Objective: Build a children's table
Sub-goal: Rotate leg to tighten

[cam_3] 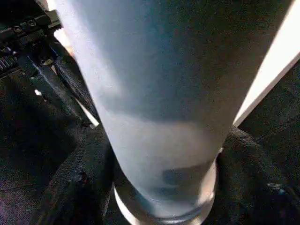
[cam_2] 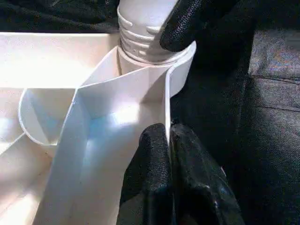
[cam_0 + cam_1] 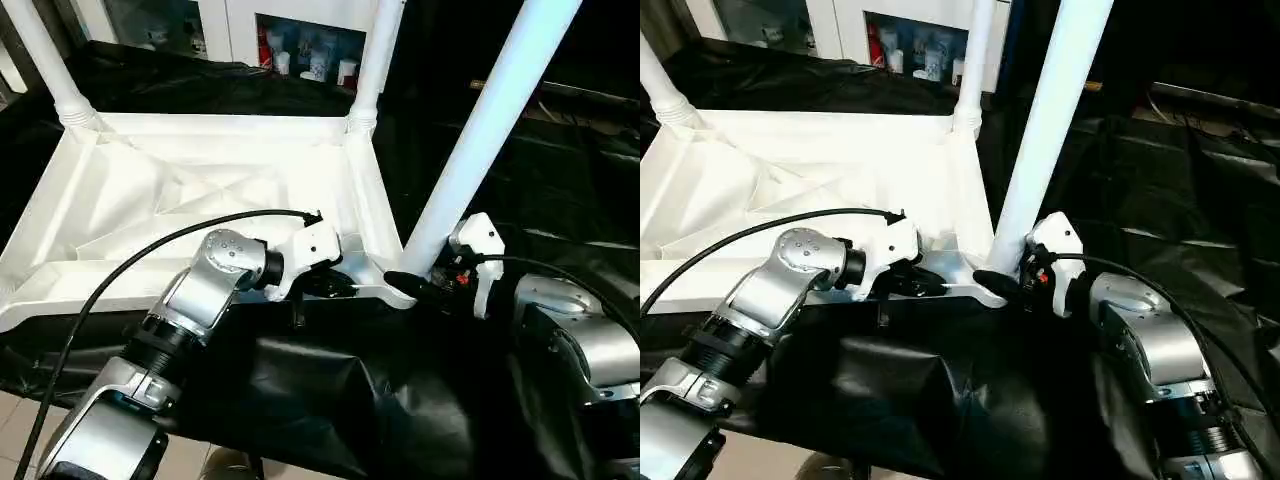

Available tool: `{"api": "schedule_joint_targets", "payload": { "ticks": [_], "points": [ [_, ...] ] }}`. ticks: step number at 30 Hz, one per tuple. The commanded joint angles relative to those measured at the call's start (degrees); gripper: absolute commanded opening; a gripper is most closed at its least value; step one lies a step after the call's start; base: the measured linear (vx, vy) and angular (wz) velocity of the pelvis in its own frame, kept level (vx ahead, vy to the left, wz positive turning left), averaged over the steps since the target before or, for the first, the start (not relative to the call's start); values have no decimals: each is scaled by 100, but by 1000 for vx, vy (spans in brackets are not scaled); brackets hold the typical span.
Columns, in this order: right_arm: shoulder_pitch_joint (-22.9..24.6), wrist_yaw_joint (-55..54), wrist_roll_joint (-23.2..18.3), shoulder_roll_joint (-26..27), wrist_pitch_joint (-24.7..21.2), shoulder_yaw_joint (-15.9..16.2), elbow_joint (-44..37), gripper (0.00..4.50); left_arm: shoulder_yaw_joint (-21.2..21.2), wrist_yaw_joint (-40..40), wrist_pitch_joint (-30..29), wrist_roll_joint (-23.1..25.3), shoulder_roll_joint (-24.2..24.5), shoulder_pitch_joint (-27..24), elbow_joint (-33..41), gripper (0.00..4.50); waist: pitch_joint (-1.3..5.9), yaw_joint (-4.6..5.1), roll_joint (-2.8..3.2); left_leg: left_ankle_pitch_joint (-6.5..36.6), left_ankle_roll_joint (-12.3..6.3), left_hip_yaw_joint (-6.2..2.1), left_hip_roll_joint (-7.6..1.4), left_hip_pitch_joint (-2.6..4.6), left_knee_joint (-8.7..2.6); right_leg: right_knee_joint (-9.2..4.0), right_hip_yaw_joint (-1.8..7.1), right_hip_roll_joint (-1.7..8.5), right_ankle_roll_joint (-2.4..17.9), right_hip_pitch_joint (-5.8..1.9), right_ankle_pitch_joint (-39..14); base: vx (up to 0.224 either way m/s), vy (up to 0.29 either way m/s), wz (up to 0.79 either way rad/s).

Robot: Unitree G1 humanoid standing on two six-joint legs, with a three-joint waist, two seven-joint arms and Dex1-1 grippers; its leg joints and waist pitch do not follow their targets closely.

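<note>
White tabletop point(image 3: 150, 200) lies underside up on black cloth point(image 3: 330, 400), ribs and walls facing up. Two legs already stand in the far corner sockets: far-left leg point(image 3: 45, 60) and far-right leg point(image 3: 375, 60). A 3rd leg point(image 3: 480, 130) sits at the near-right corner socket point(image 2: 140, 51), leaning toward the robot's right, its ribbed end at the socket mouth. Left gripper point(image 3: 335, 285) is pinched nearly closed on the tabletop's near wall, just beside that corner; in the left wrist view its fingers point(image 2: 154, 178) sit one on each side of the thin white wall, touching it. Right gripper point(image 3: 425, 285) is at the base of the leaning leg w/ jaws around the tube; right wrist view shows black fingers point(image 1: 75, 183) on both sides of the tube, against it, so it holds the leg. Silver forearms come in from near edge, black cable point(image 3: 130, 260) arcs over the left one. Behind the table, white cabinet point(image 3: 250, 30) w/ small items on shelves.
</note>
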State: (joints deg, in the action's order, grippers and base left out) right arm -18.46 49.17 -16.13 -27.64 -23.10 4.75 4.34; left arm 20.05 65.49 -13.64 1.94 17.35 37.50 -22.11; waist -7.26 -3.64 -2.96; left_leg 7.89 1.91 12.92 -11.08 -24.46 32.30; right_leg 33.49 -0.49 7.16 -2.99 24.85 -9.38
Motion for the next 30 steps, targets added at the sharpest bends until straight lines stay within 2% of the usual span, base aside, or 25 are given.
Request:
{"api": "schedule_joint_targets", "payload": {
  "ticks": [1,5,6,8,10,11,12,14,17,19,24,25,27,29,30],
  "points": [
    [136,34,63,12,-54,124,-33,264,-15,0,20,-240,-150,-105,44,0,418,16,-44,1167,-384,-79,-159,251,-325,-300,49,0,1302,-199,-887,0,0,0],
    [122,-364,116,216,-70,7,122,264,-133,-453,-55,-121,-296,11,-203,0,410,23,-51,1236,-362,-74,-155,246,-326,-313,54,0,1281,-186,-1017,0,0,0],
    [80,-801,190,425,-116,-100,293,264,-199,-808,-121,-19,-422,128,-415,0,398,34,-52,1447,-252,-80,-156,253,-348,-354,56,7,1211,-163,-1384,0,0,0],
    [-16,-1619,290,831,-271,-307,609,264,-322,-1445,-283,125,-664,347,-777,0,396,53,-61,1645,-114,-102,-148,241,-371,-387,50,18,1096,-158,-1740,0,0,0],
    [-73,-2045,331,1049,-382,-416,766,264,-391,-1783,-410,182,-796,461,-944,0,396,88,-59,1823,15,-109,-139,247,-377,-406,57,18,1017,-111,-1990,0,0,0],
    [-143,-2483,373,1278,-491,-522,945,264,-486,-2202,-538,233,-953,596,-1148,0,410,93,-70,1865,65,-131,-135,240,-384,-412,44,26,983,-133,-2092,-57,16,-3],
    [-259,-3160,495,1623,-590,-645,1219,264,-574,-2768,-746,309,-1183,788,-1438,0,398,105,-52,2000,172,-129,-137,269,-399,-444,49,24,903,-86,-2253,0,0,0],
    [-316,-3478,535,1800,-643,-714,1345,264,-603,-3055,-808,362,-1286,879,-1580,0,406,119,-57,2172,231,-143,-126,280,-403,-474,41,24,816,-75,-2372,0,0,0],
    [-480,-3904,547,2151,-675,-769,1566,264,-620,-3298,-793,376,-1500,1013,-1759,0,409,99,-32,2207,185,-150,-127,291,-416,-497,35,19,720,-77,-2253,0,0,0],
    [-602,-4036,602,2345,-608,-714,1650,264,-592,-3236,-724,373,-1627,1060,-1813,0,410,117,-36,2312,254,-174,-118,274,-446,-508,11,16,640,-103,-2361,0,0,0],
    [-711,-3903,652,2407,-388,-606,1625,264,-520,-3087,-602,342,-1615,1068,-1842,0,405,131,-49,2410,239,-177,-125,274,-454,-531,19,24,554,-90,-2371,0,0,0],
    [-724,-3852,620,2406,-326,-614,1606,320,-508,-3059,-558,337,-1597,1063,-1843,0,407,133,-46,2384,228,-180,-125,267,-457,-526,18,28,555,-98,-2357,0,0,0],
    [-755,-3736,495,2418,-257,-696,1549,334,-495,-2915,-446,308,-1553,1037,-1824,0,398,139,-62,2412,204,-178,-123,263,-459,-539,15,30,540,-92,-2438,0,0,0],
    [-775,-3483,443,2274,-236,-692,1444,340,-477,-2700,-312,284,-1475,987,-1757,0,393,164,-60,2439,172,-198,-121,231,-475,-548,7,39,499,-115,-2552,0,0,0],
    [-770,-3325,402,2187,-237,-689,1369,366,-473,-2622,-318,274,-1433,956,-1714,0,396,168,-68,2410,173,-207,-124,216,-477,-540,1,40,475,-138,-2537,0,0,0]
  ]
}}
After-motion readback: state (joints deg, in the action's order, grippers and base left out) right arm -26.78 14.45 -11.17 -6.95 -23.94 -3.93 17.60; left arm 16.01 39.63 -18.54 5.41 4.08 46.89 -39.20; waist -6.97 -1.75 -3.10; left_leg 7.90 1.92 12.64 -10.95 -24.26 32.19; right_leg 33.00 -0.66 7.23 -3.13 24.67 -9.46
